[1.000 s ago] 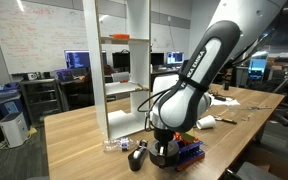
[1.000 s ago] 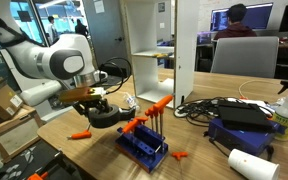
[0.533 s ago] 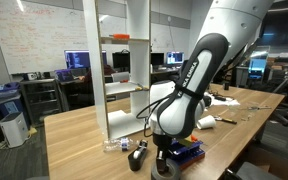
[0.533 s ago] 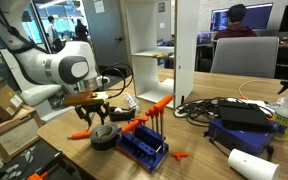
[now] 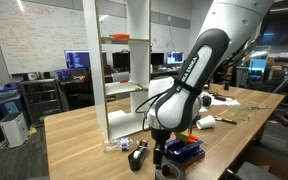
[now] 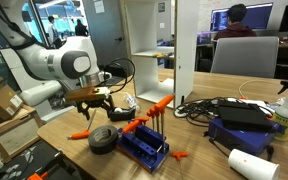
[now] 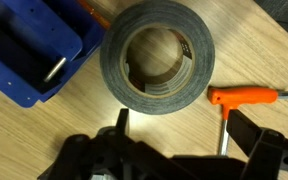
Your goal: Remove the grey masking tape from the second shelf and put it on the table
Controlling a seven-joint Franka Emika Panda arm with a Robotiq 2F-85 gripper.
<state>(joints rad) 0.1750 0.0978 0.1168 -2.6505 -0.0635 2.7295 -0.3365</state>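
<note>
A: What is seen closest to the wrist camera?

B: The gripper (image 7: pixel 174 135) is seen at the lower edge of the wrist view. Its fingers (image 7: pixel 122 122) are spread wide, and nothing is held between them.

A: And where is the tape found?

B: The tape (image 7: pixel 202 62) is laid flat on the table (image 7: pixel 19 125), just beyond the fingertips, with its hollow centre turned upward. The wood grain can be seen through the hole.

A: What is placed around it?

B: A blue tray (image 7: pixel 24 50) is set just beside the roll on one side. An orange-handled tool (image 7: pixel 246 96) is laid on the wood on the other side, near the roll but apart from it.

A: Is that borne out from outside?

B: In an exterior view the gripper (image 6: pixel 99 110) is held above the tape (image 6: pixel 102 140), and a clear gap is seen between them. The tray (image 6: pixel 144 148) is seen just beside the roll, with orange-handled pieces stood upright in it. A loose orange piece (image 6: pixel 79 134) is laid on the table (image 6: pixel 199 150) nearby.

A: What is seen further back?

B: The white arm (image 6: pixel 69 65) is bent over the table edge. Behind it the tall white rack (image 6: pixel 154 40) is stood on the table, well apart from the roll. In an exterior view the rack (image 5: pixel 124 88) is seen behind the arm (image 5: pixel 199 70). Farthest off, a seated person (image 6: pixel 239 20) is seen at a screen.
</note>
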